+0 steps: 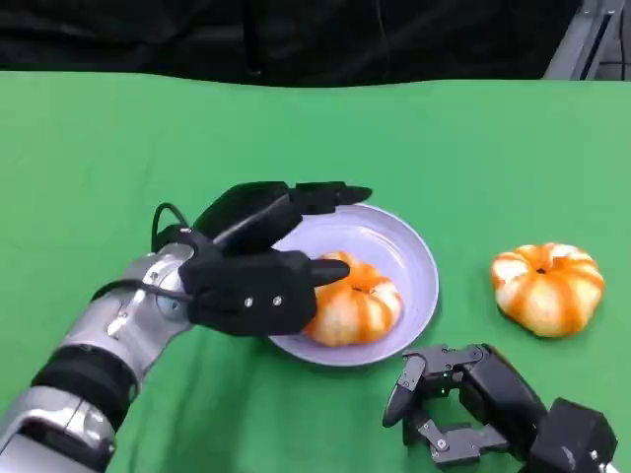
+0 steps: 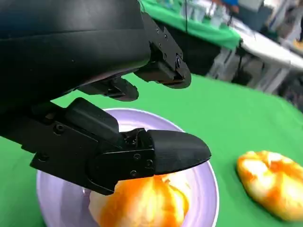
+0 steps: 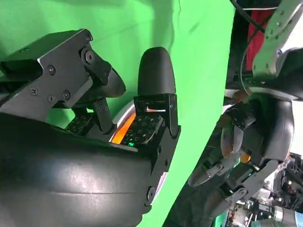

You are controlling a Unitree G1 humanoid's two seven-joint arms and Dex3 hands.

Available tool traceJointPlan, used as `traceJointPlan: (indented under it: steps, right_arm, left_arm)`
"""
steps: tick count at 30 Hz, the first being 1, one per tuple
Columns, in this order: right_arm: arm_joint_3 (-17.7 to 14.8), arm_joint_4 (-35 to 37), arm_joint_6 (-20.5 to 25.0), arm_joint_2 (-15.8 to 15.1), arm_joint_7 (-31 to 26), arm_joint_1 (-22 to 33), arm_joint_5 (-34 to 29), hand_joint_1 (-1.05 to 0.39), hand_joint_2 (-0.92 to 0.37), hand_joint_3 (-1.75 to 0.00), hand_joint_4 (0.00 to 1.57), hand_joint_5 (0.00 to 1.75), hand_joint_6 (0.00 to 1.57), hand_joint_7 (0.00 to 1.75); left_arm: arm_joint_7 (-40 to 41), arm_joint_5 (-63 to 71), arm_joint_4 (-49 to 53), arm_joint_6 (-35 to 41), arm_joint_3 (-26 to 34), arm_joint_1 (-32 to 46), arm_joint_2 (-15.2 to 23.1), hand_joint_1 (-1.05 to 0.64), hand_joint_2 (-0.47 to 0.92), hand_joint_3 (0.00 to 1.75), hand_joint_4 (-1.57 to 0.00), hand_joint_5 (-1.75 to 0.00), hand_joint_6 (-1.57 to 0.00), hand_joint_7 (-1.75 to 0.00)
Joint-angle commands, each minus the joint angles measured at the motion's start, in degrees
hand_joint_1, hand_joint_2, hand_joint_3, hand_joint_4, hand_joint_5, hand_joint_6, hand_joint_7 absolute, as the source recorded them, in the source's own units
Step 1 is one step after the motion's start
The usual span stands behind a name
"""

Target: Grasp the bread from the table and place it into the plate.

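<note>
Head view first: the green desk (image 1: 99, 158) spreads wide before me, running back to a dark backdrop along its far edge. My left forearm (image 1: 94, 355) comes in from the near left, silver with a black band, and ends in my left robot hand (image 1: 266, 261), which hangs over the left side of the plate. Its fingers (image 1: 330, 195) are spread wide and reach across the plate's far rim, while the thumb (image 1: 320, 270) hangs over the far-left part of the bread; the hand grips nothing that I can see. In the left wrist view the thumb tip (image 2: 177, 150) sits just above the bread (image 2: 142, 203) and the upper fingers (image 2: 163, 66) stand well apart from it.

The lilac plate (image 1: 409, 256) lies at the middle of the desk. One bread (image 1: 355, 301), orange and white striped, rests inside it on the near side. A second bread (image 1: 547, 286) of the same kind lies on the bare desk to the right, well apart from the plate; the left wrist view shows it blurred (image 2: 272, 182) beside the plate's rim (image 2: 213, 189).

My right robot hand (image 1: 449, 404) rests low at the near right, just near of the plate, fingers curled inward and holding nothing.
</note>
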Motion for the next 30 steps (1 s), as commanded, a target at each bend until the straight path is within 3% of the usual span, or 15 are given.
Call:
traceJointPlan:
  steps: [1, 6, 11, 22, 30]
  right_arm:
    - [-0.34, -0.97, 0.74, -0.34, 0.23, 0.8, 0.84, 0.13, -0.51, -1.19, 0.99, 1.37, 1.0, 1.09]
    - [-0.36, -0.76, -0.41, -0.74, -0.73, 0.83, 0.0, 0.12, -0.51, -1.18, 1.0, 1.38, 1.0, 1.09]
    - [-0.41, -0.78, -0.88, -1.02, -0.69, 0.89, 0.07, 0.13, -0.53, -1.17, 1.0, 1.38, 1.0, 1.08]
    - [-0.4, -0.55, -1.47, -1.24, -1.13, 1.08, -0.31, 0.13, -0.56, -1.12, 1.01, 1.36, 1.0, 1.07]
    - [-0.41, 0.03, -2.0, -1.42, -1.37, 0.84, -0.75, 0.13, -0.54, -1.14, 1.02, 1.35, 1.0, 1.06]
  left_arm:
    - [5.04, -0.29, 0.4, -2.57, 1.26, 0.99, 0.91, -0.93, 0.92, 0.71, -0.51, -0.02, -0.37, 0.0]
    - [10.55, -3.79, 3.29, -8.59, 4.63, 2.85, -0.62, -0.92, 0.92, 0.7, -0.55, -0.03, -0.38, -0.01]
    - [11.13, -6.27, 4.79, -11.59, 6.65, 3.62, -1.31, -0.94, 0.92, 0.7, -0.6, -0.04, -0.4, -0.01]
    - [3.63, -17.17, 0.38, -15.61, 12.42, 8.69, -2.36, -0.91, 0.92, 0.69, -0.67, -0.04, -0.43, -0.02]
    - [-6.35, -27.72, -7.19, -12.78, 16.8, 13.73, -3.09, -0.85, 0.92, 0.6, -0.73, -0.03, -0.46, -0.01]
